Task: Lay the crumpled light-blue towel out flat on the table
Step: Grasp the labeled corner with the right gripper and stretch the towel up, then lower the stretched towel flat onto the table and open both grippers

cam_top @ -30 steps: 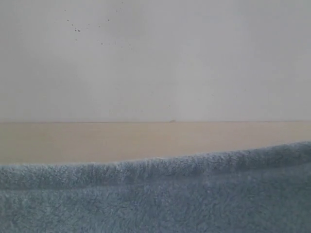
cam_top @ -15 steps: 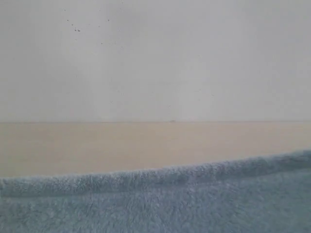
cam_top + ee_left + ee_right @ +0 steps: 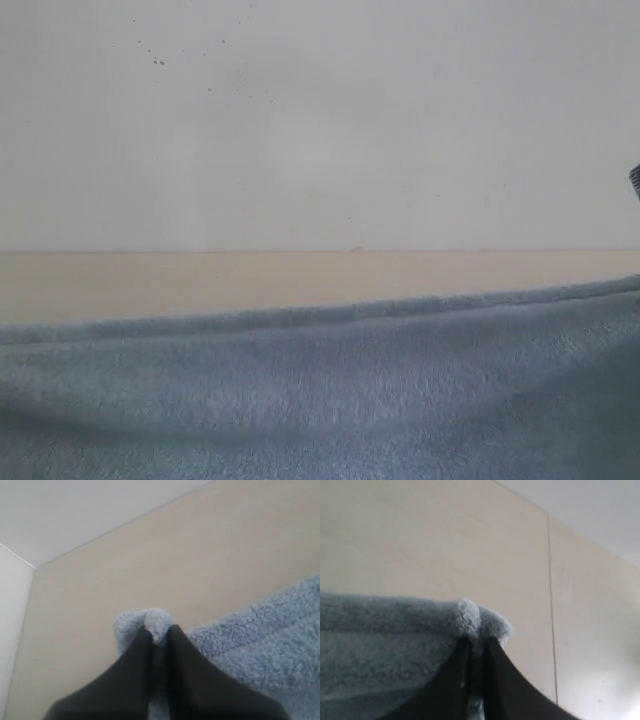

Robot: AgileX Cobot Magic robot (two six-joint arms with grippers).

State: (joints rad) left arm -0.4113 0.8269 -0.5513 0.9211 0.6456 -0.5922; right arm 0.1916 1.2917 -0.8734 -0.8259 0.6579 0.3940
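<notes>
While 1 towel fills the lower part of the exterior view, its narrow hem runs across the whole width, higher at the right than at the left. Behind it lies 1 table, a bare beige band, and beyond that 1 white wall with a few small dark specks near its upper left. 2 grippers show, 1 in each wrist view. The left gripper has its 2 black fingers pressed nearly together, with a fluffy corner of the towel pinched between them and bulging past the tips; more cloth spreads over the table beside it. The right gripper is likewise closed to a thin slit on another corner, whose tip pokes out past its 2 fingers, the rest of the towel trailing off over the table. At the right edge of the exterior view 1 small dark part shows; what it is I cannot tell.
</notes>
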